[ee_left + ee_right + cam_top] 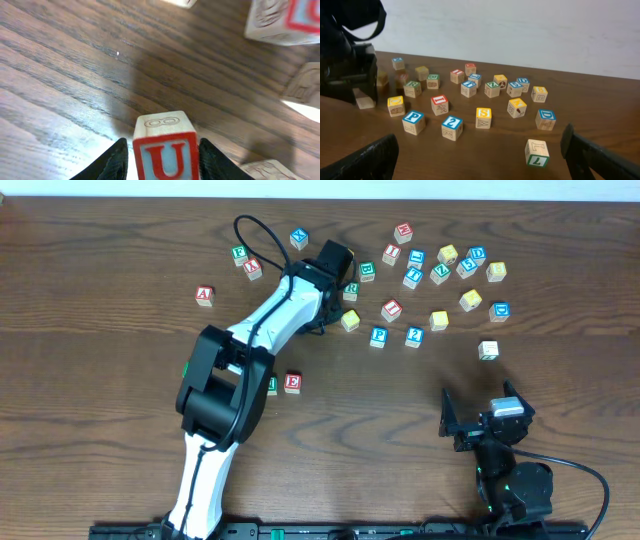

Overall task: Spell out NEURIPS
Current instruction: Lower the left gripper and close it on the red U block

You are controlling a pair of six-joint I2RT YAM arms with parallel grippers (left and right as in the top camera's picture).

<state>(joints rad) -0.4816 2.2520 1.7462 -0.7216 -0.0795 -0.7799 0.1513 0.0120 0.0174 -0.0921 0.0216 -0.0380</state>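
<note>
The left gripper shows in its own wrist view and at the left edge of the right one; from overhead it and its load are hidden beneath the left arm. In the wrist view it is clamped on the U, with one dark finger pressed to each side face. The lower edge of the U is cut off by the frame, and whether it touches the table cannot be told. Being a cube, it has no long axis. The red letter faces back toward the wrist and reads upright, its open end pointing out past the fingertips. An engraved face is turned toward the tips. Beyond the jaws several other cubes are blurred and cropped, and their letters cannot be read.

The right gripper is held wide open, with nothing between its fingers. Ahead of these jaws and well apart from them, the P, I and S are set on the table. Behind the left jaws, beside the arm, the E is seen whole. The N, just beside it, is half covered by the arm.
</note>
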